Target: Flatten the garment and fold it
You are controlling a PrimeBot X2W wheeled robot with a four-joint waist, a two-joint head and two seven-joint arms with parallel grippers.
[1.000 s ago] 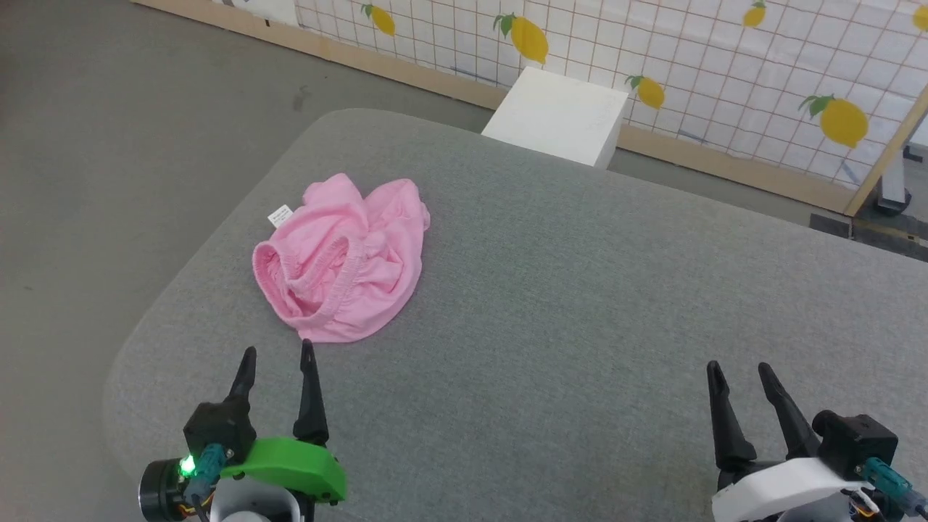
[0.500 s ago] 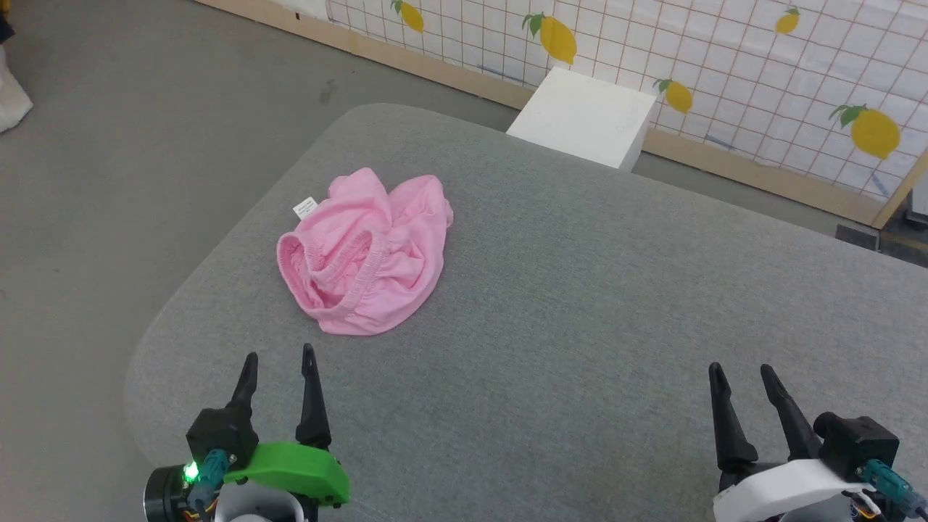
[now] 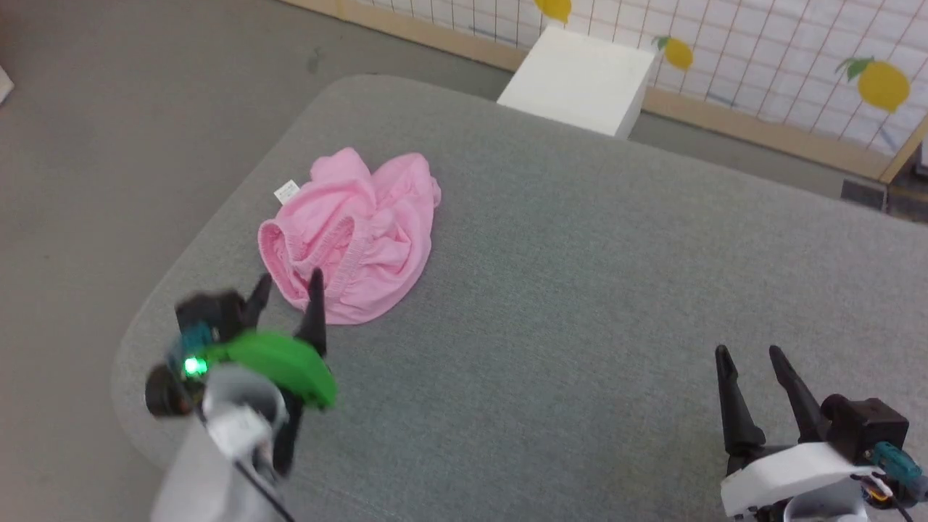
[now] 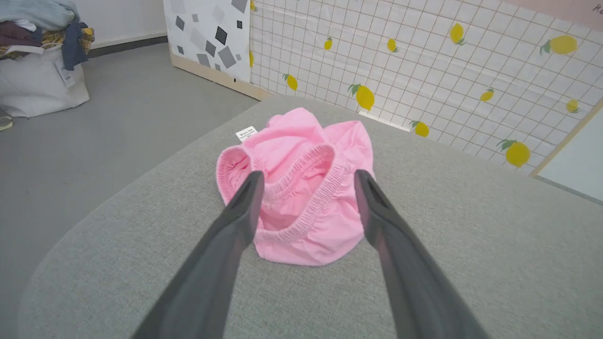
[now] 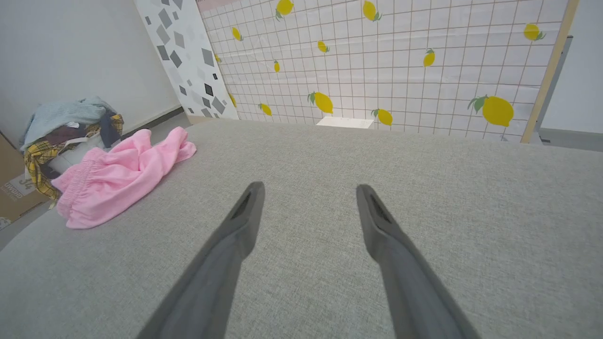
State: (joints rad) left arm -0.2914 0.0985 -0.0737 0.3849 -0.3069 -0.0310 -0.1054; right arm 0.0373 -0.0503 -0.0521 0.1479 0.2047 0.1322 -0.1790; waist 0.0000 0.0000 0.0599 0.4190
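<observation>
Our left gripper (image 3: pixel 290 279), jaws spread wide and empty, hangs at the near edge of the crumpled pink shorts (image 3: pixel 362 225) on the left part of the grey cushion (image 3: pixel 580 290). Our right gripper (image 3: pixel 748 353), equally wide, stands well apart.

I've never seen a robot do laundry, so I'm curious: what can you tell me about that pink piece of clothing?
The garment is light pink, soft-looking knit, like small shorts. It lies crumpled, not flat, near the left edge of the grey padded surface it rests on. Its gathered elastic waistband gapes toward the robot, and a small white label sticks out at its far left edge. The open left gripper hovers at its near edge; whether it touches is unclear.
</observation>
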